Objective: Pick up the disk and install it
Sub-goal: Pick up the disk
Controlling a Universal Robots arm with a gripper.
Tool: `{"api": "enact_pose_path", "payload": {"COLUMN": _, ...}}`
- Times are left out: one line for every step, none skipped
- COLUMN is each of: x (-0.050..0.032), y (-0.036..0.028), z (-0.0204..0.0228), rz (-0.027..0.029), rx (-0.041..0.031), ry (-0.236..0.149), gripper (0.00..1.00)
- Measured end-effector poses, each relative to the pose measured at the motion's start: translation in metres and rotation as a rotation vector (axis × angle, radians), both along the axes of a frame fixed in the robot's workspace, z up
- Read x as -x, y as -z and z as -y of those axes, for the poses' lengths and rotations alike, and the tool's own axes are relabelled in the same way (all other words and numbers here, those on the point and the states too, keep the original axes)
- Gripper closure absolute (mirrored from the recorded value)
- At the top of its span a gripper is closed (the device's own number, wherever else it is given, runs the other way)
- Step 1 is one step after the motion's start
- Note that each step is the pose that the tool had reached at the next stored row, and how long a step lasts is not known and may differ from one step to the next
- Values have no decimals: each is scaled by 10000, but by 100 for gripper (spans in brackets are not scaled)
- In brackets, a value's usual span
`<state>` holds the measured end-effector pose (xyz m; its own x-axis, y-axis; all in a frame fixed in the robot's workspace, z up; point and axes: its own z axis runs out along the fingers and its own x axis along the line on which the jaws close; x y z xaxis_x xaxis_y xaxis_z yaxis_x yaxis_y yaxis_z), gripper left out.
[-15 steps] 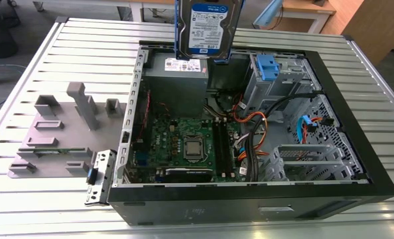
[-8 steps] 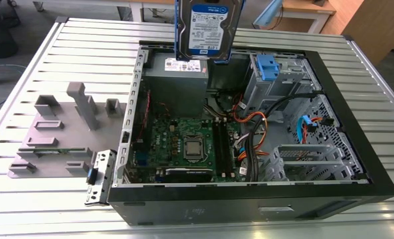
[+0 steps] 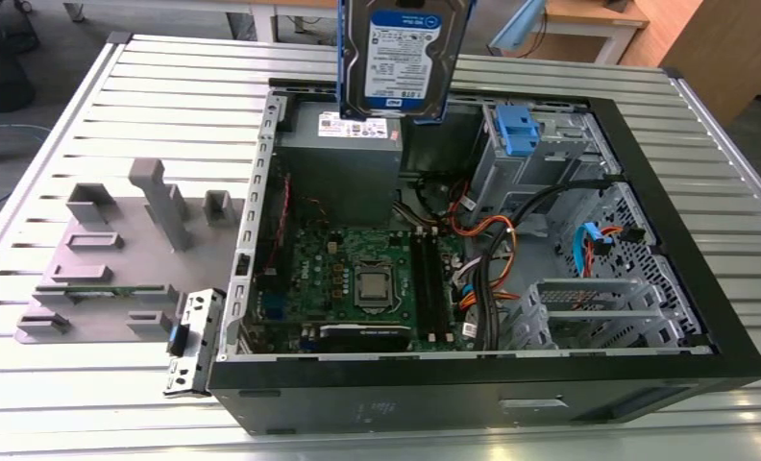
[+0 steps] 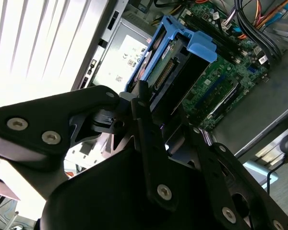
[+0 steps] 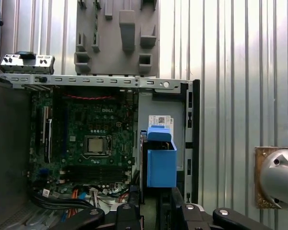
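While the pincer (image 4: 158, 103) is clamped on the disk (image 3: 398, 58), the drive hangs upright in the air over the open computer case (image 3: 483, 389). Taking twelve o'clock as the far edge of the exterior view, the disk sits at twelve o'clock of the case, its blue-and-white label facing that camera and its blue rails running down both sides. Its lower edge overlaps the grey power supply (image 3: 342, 158), which fills the case's eleven o'clock corner.

In the second wrist view the black fingers (image 4: 145, 120) close on either side of the disk (image 4: 169, 72), whose green circuit side and blue end tab point towards the case. In the first wrist view the disk (image 5: 161, 165) shows edge-on just beyond the pincer (image 5: 157, 211), over the power supply and beside the case wall.

Inside the case the green motherboard (image 3: 355, 274) lies at about seven o'clock, with the square processor socket (image 3: 372, 285) near its middle. Orange and black cables (image 3: 483, 235) cross the centre. A drive bay with a blue latch (image 3: 515, 130) stands at one o'clock, well apart from the held disk.

The case rests on a slatted metal desk (image 3: 162, 96). At nine o'clock of the case, a grey fixture block (image 3: 111, 254) with upright posts lies on the desk. A small grey panel part (image 3: 191, 341) leans at the case's eight o'clock corner.
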<state>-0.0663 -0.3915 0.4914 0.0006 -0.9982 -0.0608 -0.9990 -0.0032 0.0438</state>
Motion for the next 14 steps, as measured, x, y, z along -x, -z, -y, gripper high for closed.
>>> {"api": "enact_pose_path", "payload": {"x": 0, "y": 0, "z": 5, "rz": 0, "rx": 1, "ry": 0, "gripper": 65}}
{"api": "enact_pose_path", "payload": {"x": 0, "y": 0, "z": 11, "rz": 0, "rx": 3, "ry": 0, "gripper": 65}}
{"api": "enact_pose_path", "payload": {"x": 0, "y": 0, "z": 16, "rz": 0, "rx": 4, "ry": 0, "gripper": 65}}
{"api": "enact_pose_path", "payload": {"x": 0, "y": 0, "z": 21, "rz": 0, "rx": 5, "ry": -1, "gripper": 65}}
{"api": "enact_pose_path", "payload": {"x": 0, "y": 0, "z": 26, "rz": 0, "rx": 6, "ry": 0, "gripper": 65}}
{"api": "enact_pose_path", "payload": {"x": 0, "y": 0, "z": 32, "rz": 0, "rx": 7, "ry": 0, "gripper": 65}}
{"api": "enact_pose_path", "payload": {"x": 0, "y": 0, "z": 37, "rz": 0, "rx": 8, "ry": 0, "gripper": 65}}
{"api": "enact_pose_path", "payload": {"x": 0, "y": 0, "z": 43, "rz": 0, "rx": 9, "ry": 0, "gripper": 65}}
{"api": "enact_pose_path", "payload": {"x": 0, "y": 0, "z": 48, "rz": 0, "rx": 11, "ry": 0, "gripper": 65}}
{"api": "enact_pose_path", "payload": {"x": 0, "y": 0, "z": 53, "rz": 0, "rx": 12, "ry": 0, "gripper": 65}}
{"api": "enact_pose_path", "payload": {"x": 0, "y": 1, "z": 57, "rz": 0, "rx": 13, "ry": 0, "gripper": 65}}
{"api": "enact_pose_path", "payload": {"x": 0, "y": 1, "z": 62, "rz": 0, "rx": 14, "ry": 0, "gripper": 65}}
{"api": "enact_pose_path", "payload": {"x": 0, "y": 1, "z": 67, "rz": 0, "rx": 16, "ry": 0, "gripper": 65}}
{"api": "enact_pose_path", "payload": {"x": 0, "y": 1, "z": 71, "rz": 0, "rx": 17, "ry": 0, "gripper": 65}}
